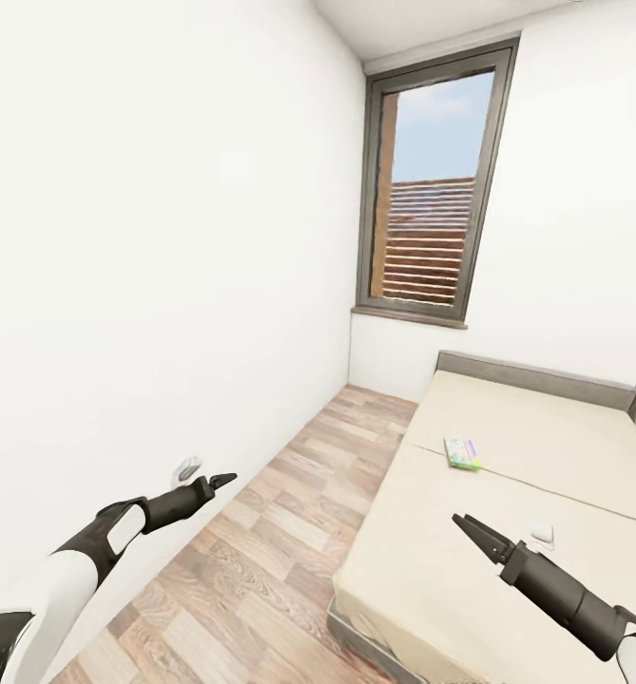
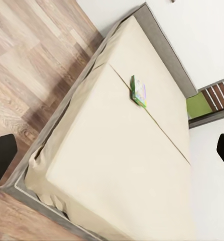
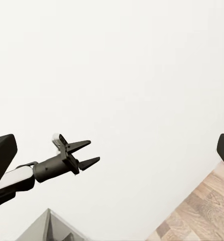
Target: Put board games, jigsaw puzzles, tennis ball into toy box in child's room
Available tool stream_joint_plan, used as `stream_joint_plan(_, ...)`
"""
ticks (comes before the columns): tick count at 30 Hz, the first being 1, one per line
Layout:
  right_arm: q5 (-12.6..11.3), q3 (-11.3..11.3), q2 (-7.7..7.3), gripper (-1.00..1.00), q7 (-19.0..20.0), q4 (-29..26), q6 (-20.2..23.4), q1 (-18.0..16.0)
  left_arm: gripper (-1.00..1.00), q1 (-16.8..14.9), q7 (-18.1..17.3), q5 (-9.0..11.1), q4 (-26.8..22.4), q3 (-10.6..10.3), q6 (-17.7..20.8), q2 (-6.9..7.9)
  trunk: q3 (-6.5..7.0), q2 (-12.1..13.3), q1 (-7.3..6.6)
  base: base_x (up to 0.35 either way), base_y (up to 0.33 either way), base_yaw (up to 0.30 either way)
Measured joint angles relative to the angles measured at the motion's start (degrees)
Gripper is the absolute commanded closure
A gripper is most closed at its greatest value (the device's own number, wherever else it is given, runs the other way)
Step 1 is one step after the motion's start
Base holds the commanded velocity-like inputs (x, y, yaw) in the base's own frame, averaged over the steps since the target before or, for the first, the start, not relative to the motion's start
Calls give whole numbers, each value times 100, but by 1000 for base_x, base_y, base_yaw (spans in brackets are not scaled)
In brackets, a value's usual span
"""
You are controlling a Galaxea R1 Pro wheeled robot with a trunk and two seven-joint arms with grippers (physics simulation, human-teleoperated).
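- Grippers: left gripper point(image 1: 221, 481) hangs over the wood-plank floor point(image 1: 260, 560) beside the white wall point(image 1: 146, 285), jaws parted, nothing between them; the right wrist view confirms the spread fingers. Right gripper point(image 1: 472, 532) is raised over the near part of the bed point(image 1: 432, 570), its tips spread slightly, nothing held.
- Small white object point(image 1: 542, 532): is part of the right gripper itself, so it should not be treated as a toy.
- Board game point(image 1: 463, 453): a flat box with green edge and pale colourful cover, lying flat on the mattress near the seam between its two halves, apart from both grippers. The left wrist view shows it at point(image 2: 138, 92), closer to the headboard end.
- Second board game said to be on the bed: cannot be picked out here.
- Step in hand, as judged: approach to the bed for a first pick-up. The base needs to close in along the bed's side before any reach.
- Recommended method: right arm is the better placed. Keep the jaws wide, descend on a long edge of the box and press lightly, since the soft mattress gives little clearance beneath a flat box.
- Risk: a shallow approach may push the box across the cover instead of gripping it.
- Far end: grey headboard point(image 1: 536, 375) and dark-framed window point(image 1: 432, 190). Table and toy box must be located afterwards.
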Motion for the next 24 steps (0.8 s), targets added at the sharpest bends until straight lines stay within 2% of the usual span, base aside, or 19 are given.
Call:
stream_joint_plan(17, -22, -18, -28, -100, -3, 34, 12, 0, -100, 0, -4, 0, 0, 0, 0, 2, 116, 0, 0, 0, 0, -210)
stream_joint_plan(24, -54, -278, -6, -100, -20, 9, 139, 0, -100, 0, -9, 4, 0, 5, 50, 86, 164, 0, 0, 0, 0, -210)
